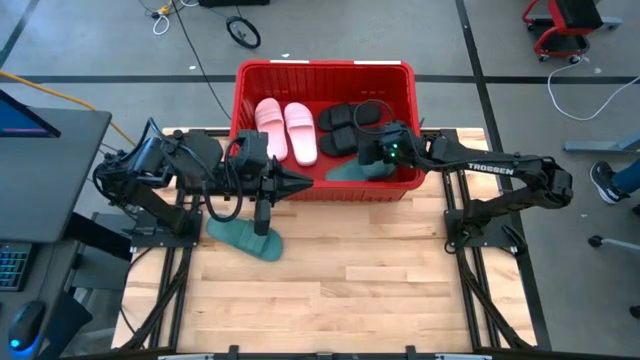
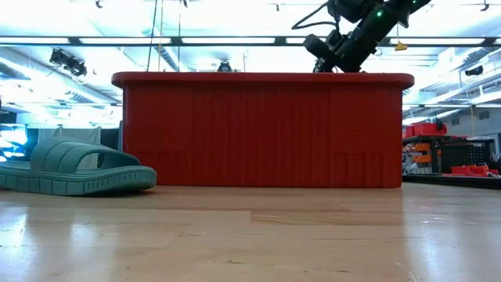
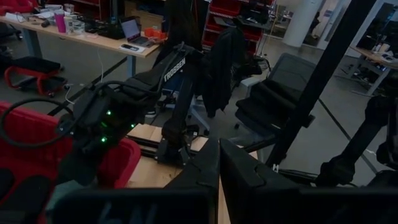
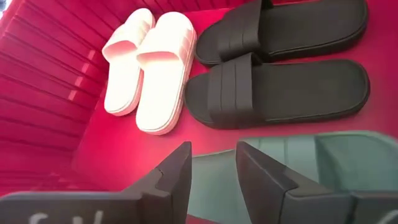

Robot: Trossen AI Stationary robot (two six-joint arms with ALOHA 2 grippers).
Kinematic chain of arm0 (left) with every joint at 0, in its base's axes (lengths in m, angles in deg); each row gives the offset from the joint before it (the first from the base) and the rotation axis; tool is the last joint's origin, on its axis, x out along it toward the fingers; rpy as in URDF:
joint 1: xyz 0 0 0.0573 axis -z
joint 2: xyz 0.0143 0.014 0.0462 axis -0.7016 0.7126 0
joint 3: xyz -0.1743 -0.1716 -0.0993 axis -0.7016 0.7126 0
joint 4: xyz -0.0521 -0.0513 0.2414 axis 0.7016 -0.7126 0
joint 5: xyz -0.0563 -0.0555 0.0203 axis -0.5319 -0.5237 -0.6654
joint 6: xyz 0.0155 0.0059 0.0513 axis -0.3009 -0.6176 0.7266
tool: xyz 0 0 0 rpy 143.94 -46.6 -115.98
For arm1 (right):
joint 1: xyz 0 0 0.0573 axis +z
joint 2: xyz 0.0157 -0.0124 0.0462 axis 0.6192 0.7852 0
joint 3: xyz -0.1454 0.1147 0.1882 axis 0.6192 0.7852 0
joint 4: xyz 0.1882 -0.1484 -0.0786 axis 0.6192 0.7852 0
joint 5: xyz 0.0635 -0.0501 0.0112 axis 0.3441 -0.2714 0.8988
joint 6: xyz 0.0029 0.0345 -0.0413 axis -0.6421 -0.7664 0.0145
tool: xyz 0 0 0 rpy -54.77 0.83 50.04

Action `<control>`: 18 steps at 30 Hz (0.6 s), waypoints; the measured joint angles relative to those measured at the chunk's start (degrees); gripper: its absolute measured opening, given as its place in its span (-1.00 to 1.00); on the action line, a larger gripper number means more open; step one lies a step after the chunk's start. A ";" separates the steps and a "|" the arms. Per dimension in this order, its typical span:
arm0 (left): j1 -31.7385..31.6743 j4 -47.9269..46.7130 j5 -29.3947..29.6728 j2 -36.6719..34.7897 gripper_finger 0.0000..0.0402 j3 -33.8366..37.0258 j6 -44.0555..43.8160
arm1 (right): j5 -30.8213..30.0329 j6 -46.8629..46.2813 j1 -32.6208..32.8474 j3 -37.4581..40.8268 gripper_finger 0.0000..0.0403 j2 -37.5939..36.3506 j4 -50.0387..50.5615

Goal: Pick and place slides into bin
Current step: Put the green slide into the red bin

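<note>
wooden table (image 1: 330,290) | dark green ridged slide (image 1: 243,238) just below left pincer (image 1: 305,182), fingers together | right pincer (image 4: 211,165) apart over red slatted bin (image 1: 325,70)

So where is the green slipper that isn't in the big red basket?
The dark green rubber slide lies on the wooden table, left side in the high view, just outside the red plastic bin, below the left gripper.

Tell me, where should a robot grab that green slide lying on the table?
Probably the wide strap of the green slide, coming from above: it lies flat, sole down, beside the red bin, and the strap arches clear of the footbed, giving the fingers something to close around.
</note>
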 joint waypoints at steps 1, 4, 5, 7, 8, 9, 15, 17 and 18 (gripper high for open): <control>0.00 -0.04 -0.01 0.00 -0.93 0.00 0.00 | 0.00 0.01 0.01 0.00 -0.35 0.02 -0.10; 0.00 -0.62 -0.01 0.00 -0.91 0.00 -0.01 | 0.66 0.15 0.03 -0.02 -0.35 0.02 -1.81; 0.00 -1.10 -0.01 0.00 -0.91 0.00 -0.02 | 1.91 0.25 0.07 -0.07 -0.35 0.02 -2.76; 0.00 -2.06 -0.01 0.00 -0.89 0.00 -0.02 | 6.68 2.01 0.02 -0.07 -0.35 -0.20 -5.68; -0.01 -2.98 0.00 0.00 -0.89 0.00 -0.02 | 9.64 3.30 0.12 -0.07 -0.35 -0.42 -8.04; 0.00 -4.09 -0.02 0.00 -0.88 0.00 -0.04 | 12.95 4.18 0.43 -0.07 -0.35 -0.78 -10.20; 2.71 -19.06 -5.00 0.01 -0.88 -0.02 -3.26 | 30.18 4.53 8.15 -0.11 -0.35 -3.58 -19.72; 4.07 -25.65 -6.63 0.67 -0.87 -0.12 -8.71 | 31.80 4.65 12.99 -0.11 -0.35 -4.47 -19.74; 5.02 -29.23 -6.88 0.94 -0.86 -0.10 -11.64 | 31.74 4.97 15.58 -0.11 -0.35 -4.72 -19.56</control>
